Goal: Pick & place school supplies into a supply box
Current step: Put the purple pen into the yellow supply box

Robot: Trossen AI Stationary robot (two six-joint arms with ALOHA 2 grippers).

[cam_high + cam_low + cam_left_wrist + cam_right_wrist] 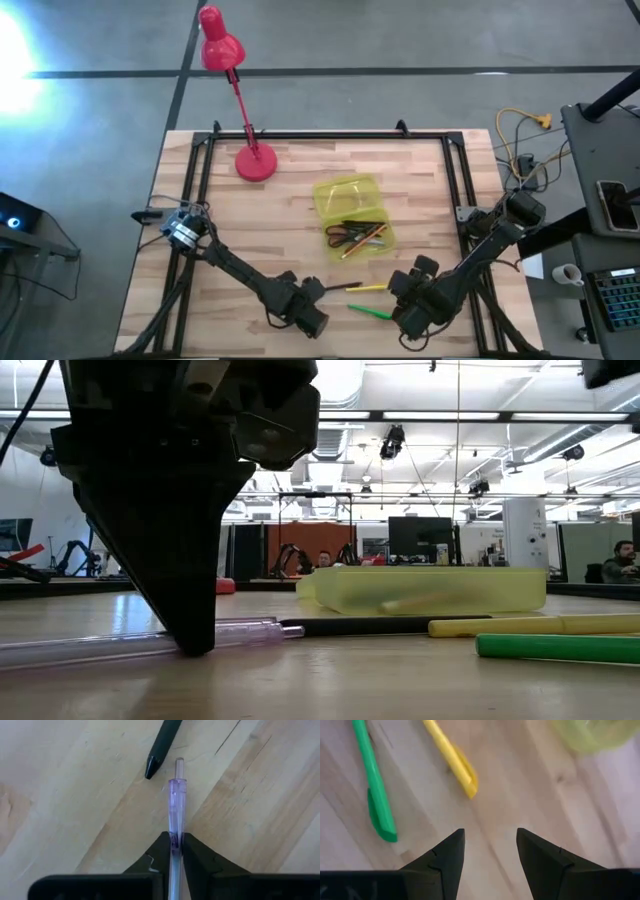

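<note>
Fingers of the left gripper [176, 851] are pinched on a clear purple pen [176, 805] that lies flat on the wooden table [280, 230] near its front edge, with a black pen [161, 747] just beyond the purple one's tip. The right gripper [490, 851] hovers with its jaws partly open and nothing between them, near a green marker [372, 790] and a yellow marker [452, 757]. The supply box [350, 192] sits mid-table, already holding scissors and pencils [352, 236]; a red lamp [256, 163] stands behind it.
</note>
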